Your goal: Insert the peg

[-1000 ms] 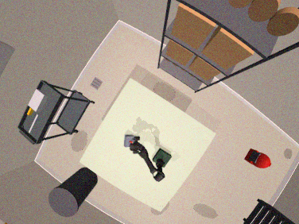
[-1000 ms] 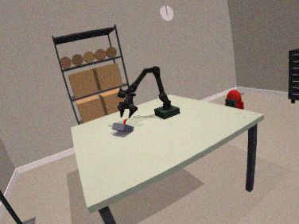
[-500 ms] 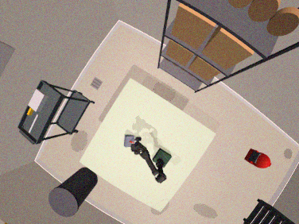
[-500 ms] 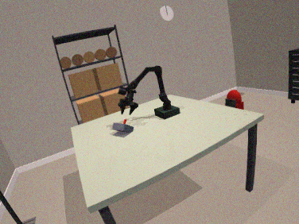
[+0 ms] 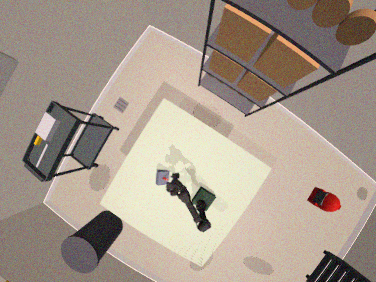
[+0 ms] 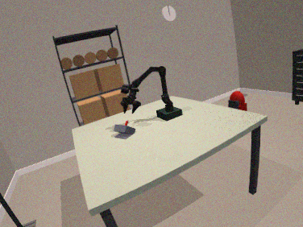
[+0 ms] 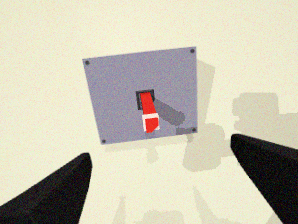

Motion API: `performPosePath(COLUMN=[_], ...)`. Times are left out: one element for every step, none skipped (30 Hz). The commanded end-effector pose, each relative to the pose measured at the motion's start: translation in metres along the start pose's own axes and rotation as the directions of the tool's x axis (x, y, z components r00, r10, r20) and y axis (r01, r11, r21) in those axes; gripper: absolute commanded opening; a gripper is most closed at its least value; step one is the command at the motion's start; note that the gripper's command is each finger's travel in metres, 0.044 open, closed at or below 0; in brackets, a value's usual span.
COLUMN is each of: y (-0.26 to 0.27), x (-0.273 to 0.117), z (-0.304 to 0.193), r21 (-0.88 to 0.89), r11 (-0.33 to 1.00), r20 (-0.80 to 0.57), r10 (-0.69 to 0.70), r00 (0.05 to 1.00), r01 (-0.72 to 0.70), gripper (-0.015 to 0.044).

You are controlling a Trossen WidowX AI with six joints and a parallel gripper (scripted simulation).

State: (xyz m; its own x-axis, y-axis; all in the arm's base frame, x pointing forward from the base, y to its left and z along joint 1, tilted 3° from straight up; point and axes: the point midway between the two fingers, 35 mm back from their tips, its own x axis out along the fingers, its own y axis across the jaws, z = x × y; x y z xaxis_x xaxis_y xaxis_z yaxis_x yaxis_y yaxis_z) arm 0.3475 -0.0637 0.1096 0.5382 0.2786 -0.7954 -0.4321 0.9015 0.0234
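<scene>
The grey-blue sloped panel (image 5: 159, 175) (image 6: 119, 129) (image 7: 112, 85) stands on the table. A red peg (image 5: 164, 178) (image 6: 126, 123) (image 7: 148, 104) with flat sides and a white band near its top has its lower end in the panel's square dark-rimmed hole (image 7: 139, 103). The peg sticks out of the face; how deep it sits cannot be seen. My gripper (image 5: 171, 183) (image 6: 129, 111) (image 7: 162, 149) is open and empty, above the peg, with its fingers wide apart and touching neither peg nor panel.
The arm's dark green base (image 5: 204, 195) (image 6: 169, 113) stands on the pale table (image 5: 235, 170) (image 6: 169, 149). Off the table are a shelf rack with boxes (image 5: 240, 35) (image 6: 84, 84), a cart (image 5: 62, 140), a black bin (image 5: 95, 240) and a red object (image 5: 327, 201) (image 6: 238, 98).
</scene>
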Motion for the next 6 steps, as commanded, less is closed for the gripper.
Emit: performPosePath(y=[-0.0006, -0.0005, -0.0005, -0.0005, -0.0005, -0.0005], x=[-0.0088, -0.0104, -0.0113, -0.0117, -0.0117, -0.0117], z=[0.0011, 0.0010, 0.0009, 0.0009, 0.0009, 0.0009], r21=[-0.005, -0.005, -0.005, -0.005, -0.005, -0.005], r11=[1.000, 1.000, 1.000, 1.000, 1.000, 1.000], r20=[0.006, 0.006, 0.006, 0.006, 0.006, 0.006], r10=[-0.002, -0.002, -0.002, -0.002, -0.002, -0.002], r00=[1.000, 1.000, 1.000, 1.000, 1.000, 1.000], r01=[0.003, 0.003, 0.003, 0.003, 0.003, 0.003], gripper=[0.0440, 0.0440, 0.0440, 0.0440, 0.0440, 0.0440])
